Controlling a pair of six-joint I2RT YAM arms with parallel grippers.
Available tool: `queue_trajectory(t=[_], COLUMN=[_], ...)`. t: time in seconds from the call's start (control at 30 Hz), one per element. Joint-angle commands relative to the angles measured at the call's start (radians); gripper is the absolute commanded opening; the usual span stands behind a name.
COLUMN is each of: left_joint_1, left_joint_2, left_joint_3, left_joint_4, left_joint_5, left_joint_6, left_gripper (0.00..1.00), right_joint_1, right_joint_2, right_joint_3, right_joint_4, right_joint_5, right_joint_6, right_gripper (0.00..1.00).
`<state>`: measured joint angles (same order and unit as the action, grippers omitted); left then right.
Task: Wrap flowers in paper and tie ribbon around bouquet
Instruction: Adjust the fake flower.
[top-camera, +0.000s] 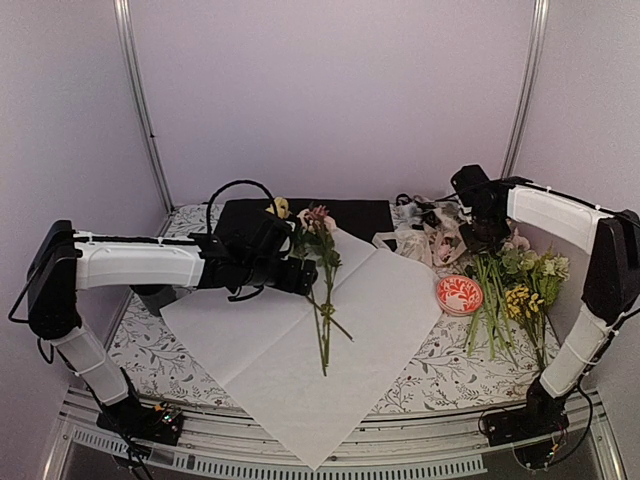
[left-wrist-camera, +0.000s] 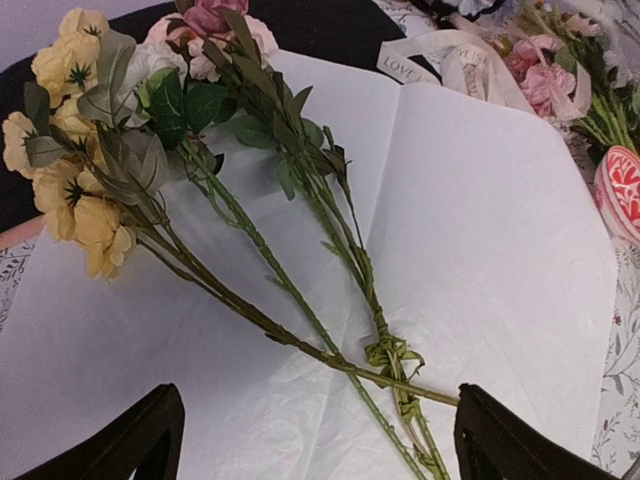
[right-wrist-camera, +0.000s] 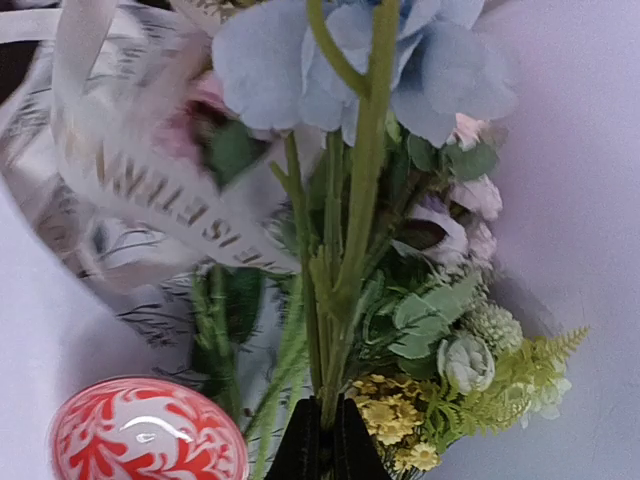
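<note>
- Right up against the right wrist cam is the right gripper (right-wrist-camera: 322, 415), its black fingers pinched fully together. A thick green stalk runs straight down into the tips, so I read it as clamped on the blue-flowered stem (right-wrist-camera: 368, 150). Its bloom fills the top of that view.
- Around it I've got the red-and-white disc (right-wrist-camera: 148, 430) at lower left and the ribbon (right-wrist-camera: 150, 190), cream with printed lettering, looping across the upper left. Small yellow sprigs (right-wrist-camera: 385, 415) sit just beside the fingertips.
- From overhead, that arm hangs over the right side of the table (top-camera: 150, 350), above a loose pile of stems (top-camera: 515, 290) lying beside the disc. The ribbon sits in a heap just off the paper's far right edge, untied and not around anything.
- On the other side, the left gripper (left-wrist-camera: 315, 400) is spread about as wide as it goes and has nothing in it. One finger shows on each side of the lower stalks. I can't tell if the tips touch the sheet.
- The flowers (left-wrist-camera: 295, 160) on the sheet are pale yellow blooms and pink ones. Their long leafy stalks lie down the middle with heads toward the far side, crossing at a green twist near the cut ends.
- The paper (left-wrist-camera: 480, 260) lies flat and open, turned like a diamond and creased down the middle. Its near corner hangs over the table's front edge and its far corner overlaps the black sheet (top-camera: 365, 212). It's not folded around anything yet.
</note>
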<state>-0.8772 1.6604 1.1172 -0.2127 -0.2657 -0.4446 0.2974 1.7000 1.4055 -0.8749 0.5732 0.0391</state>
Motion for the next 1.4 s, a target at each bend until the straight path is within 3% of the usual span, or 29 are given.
queue_trajectory(t=[0.0, 0.2, 0.4, 0.47, 0.57, 0.73, 0.8, 0.9, 0.97, 1.03, 1.1, 1.2, 1.27, 1.37], left_joint_1=[-0.012, -0.011, -0.011, -0.011, -0.011, -0.012, -0.012, -0.011, -0.012, -0.012, -0.012, -0.012, -0.011, -0.012], left_joint_2=[-0.025, -0.042, -0.045, -0.045, -0.042, -0.035, -0.034, -0.028, -0.029, -0.033, -0.034, -0.037, -0.038, -0.036], left_joint_3=[-0.001, -0.020, -0.016, -0.014, -0.013, -0.004, 0.001, 0.011, 0.015, 0.014, 0.015, 0.009, 0.005, 0.006], left_joint_4=[0.028, 0.042, 0.034, 0.034, 0.036, 0.036, 0.037, 0.033, 0.032, 0.035, 0.035, 0.039, 0.044, 0.045], left_joint_5=[0.007, 0.004, -0.001, -0.002, 0.001, 0.003, 0.007, 0.007, 0.005, 0.006, 0.009, 0.012, 0.011, 0.012], left_joint_6=[0.018, 0.018, 0.025, 0.028, 0.031, 0.032, 0.033, 0.036, 0.040, 0.044, 0.047, 0.044, 0.041, 0.039], left_gripper=[0.95, 0.94, 0.95, 0.94, 0.94, 0.94, 0.94, 0.94, 0.95, 0.94, 0.94, 0.94, 0.94, 0.94], right_joint_1=[0.157, 0.116, 0.031, -0.001, -0.027, -0.049, -0.026, 0.085, 0.123, 0.030, -0.114, -0.167, -0.165, -0.066], right_joint_2=[-0.133, -0.013, 0.057, 0.050, 0.033, 0.107, 0.126, 0.076, 0.010, -0.039, -0.008, 0.065, 0.074, -0.037], right_joint_3=[-0.019, -0.058, 0.059, 0.106, 0.113, 0.179, 0.175, 0.144, 0.148, 0.131, 0.151, 0.128, 0.124, 0.117], right_joint_4=[0.196, 0.084, -0.125, -0.164, -0.137, -0.317, -0.357, -0.305, -0.231, -0.188, -0.272, -0.368, -0.349, -0.212], right_joint_5=[0.107, 0.413, 0.416, 0.361, 0.220, 0.015, -0.093, -0.358, -0.450, -0.352, -0.188, 0.006, -0.138, -0.593], right_joint_6=[-0.226, -0.249, -0.056, 0.048, -0.014, 0.043, 0.065, 0.001, -0.042, -0.034, 0.101, 0.172, 0.174, 0.004], right_gripper=[0.00, 0.00, 0.00, 0.00, 0.00, 0.00, 0.00, 0.00, 0.00, 0.00, 0.01, 0.00, 0.00, 0.00])
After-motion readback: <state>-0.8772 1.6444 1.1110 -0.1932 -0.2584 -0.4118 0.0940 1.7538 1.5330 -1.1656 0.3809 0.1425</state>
